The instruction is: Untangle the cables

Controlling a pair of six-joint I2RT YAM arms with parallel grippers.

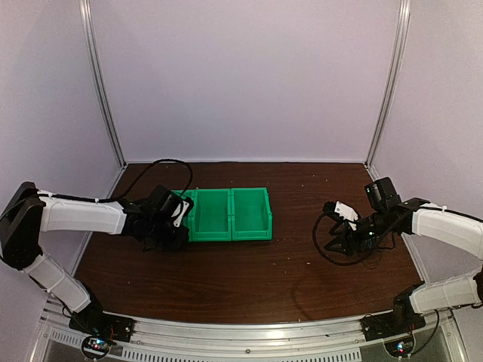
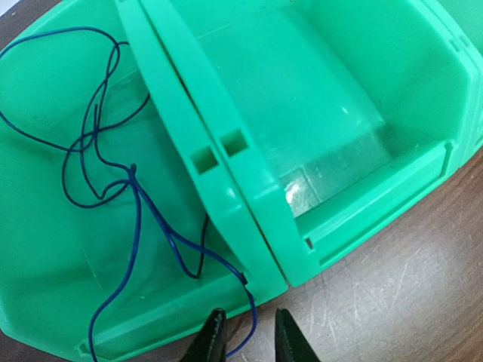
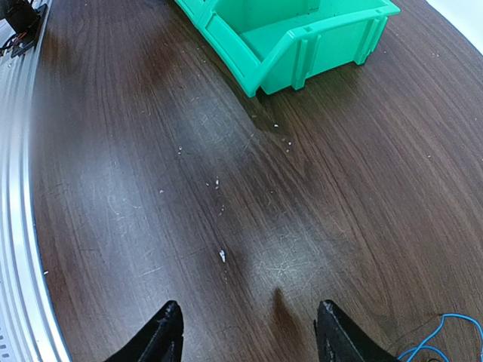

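The left tool [image 2: 249,343] is narrowly spread, not pinching; the tail of the blue cable [image 2: 136,204] runs between its tips at six o'clock, the rest looped inside the green bin [image 2: 226,188] toward ten o'clock. To do this step well, close on the tail alone, then lift slowly so the loops slide over the wall unsnagged. The right tool [image 3: 249,335] gapes wide over the worktop [image 3: 189,188]; black cables [image 1: 318,245] lie around it, a blue strand [image 3: 445,328] at four o'clock; no readable writing shows.

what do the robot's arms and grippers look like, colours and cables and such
Both the left arm and the right arm have white shells over the links and black joints. A black cable loops behind the left one. The left gripper and the right gripper each end in two slim, tapered black fingers.
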